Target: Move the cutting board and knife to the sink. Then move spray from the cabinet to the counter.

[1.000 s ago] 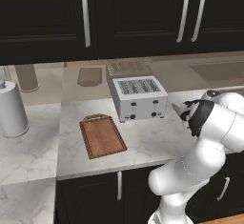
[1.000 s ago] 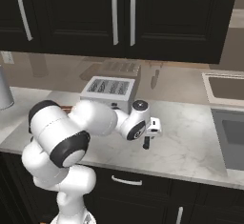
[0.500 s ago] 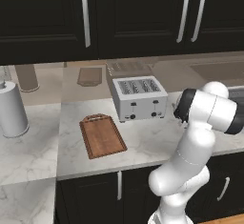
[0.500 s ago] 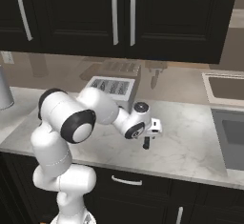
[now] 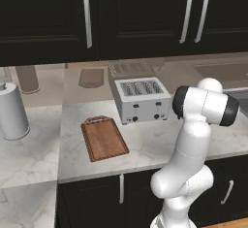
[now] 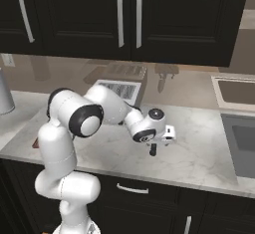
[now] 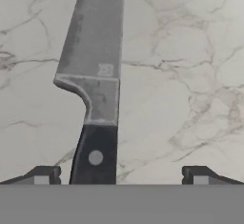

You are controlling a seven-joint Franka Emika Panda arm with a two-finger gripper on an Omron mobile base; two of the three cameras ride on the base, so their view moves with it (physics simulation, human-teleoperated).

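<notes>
The knife (image 7: pixel 93 75) lies flat on the marble counter (image 7: pixel 190 51), pale blade pointing away and black handle (image 7: pixel 95 157) towards me. My gripper (image 7: pixel 120 175) is open just above it, the fingertips (image 7: pixel 43 174) either side of the handle, which sits nearer the left one. From the right base view the gripper (image 6: pixel 153 151) points down at the counter to the right of the toaster. The reddish-brown cutting board (image 5: pixel 104 138) lies left of the toaster near the counter's front edge. The grey sink (image 6: pixel 230 143) is at the far right. Dark cabinet doors (image 5: pixel 135 13) are shut; the spray is hidden.
A silver toaster (image 5: pixel 143 100) stands at the back of the counter between board and gripper. A white paper-towel roll (image 5: pixel 12 110) stands at the far left. Bare marble (image 6: pixel 199 148) stretches between the gripper and the sink.
The arm's elbow and upper links have swung round into a more upright stance. The gripper has moved a little to the right over the counter, jaws still open.
</notes>
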